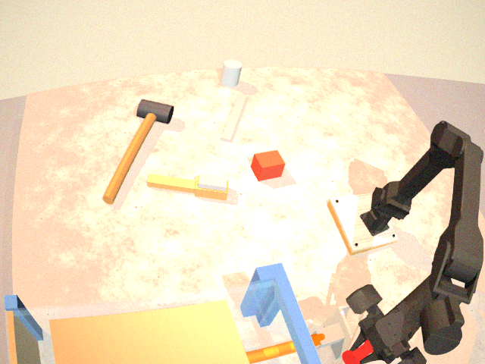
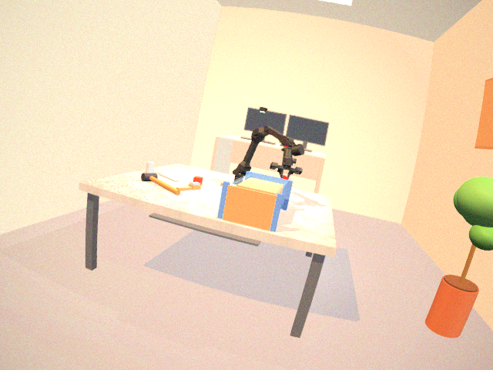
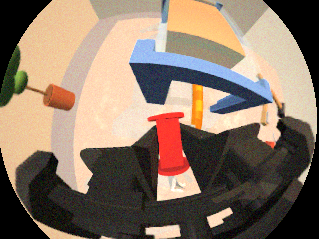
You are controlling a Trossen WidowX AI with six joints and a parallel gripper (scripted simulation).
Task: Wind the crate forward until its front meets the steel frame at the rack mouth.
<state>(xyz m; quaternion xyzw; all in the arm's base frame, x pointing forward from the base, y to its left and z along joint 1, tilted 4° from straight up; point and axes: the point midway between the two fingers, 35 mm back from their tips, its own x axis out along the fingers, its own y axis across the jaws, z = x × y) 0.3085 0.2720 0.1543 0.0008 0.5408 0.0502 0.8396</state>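
The crate (image 1: 136, 333) sat flat inside the blue-framed guard cubby (image 1: 289, 305) at the near edge of the bench (image 1: 117, 243), an orange strap (image 1: 270, 351) running from it through the frame toward the winch (image 1: 336, 333) by the near right corner. The gripper (image 3: 174, 182) was closed on the red winch handle (image 3: 169, 142), held over the winch; whether the key was seated in the hole could not be made out. Whether the crate's front had reached the frame could not be judged, so the winding appeared unfinished, with release and withdrawal also to come. Further out lay a red block (image 1: 267, 164), a yellow brush (image 1: 188, 184), a mallet (image 1: 135, 146) and, at the far edge, a pale cylinder (image 1: 231, 73).
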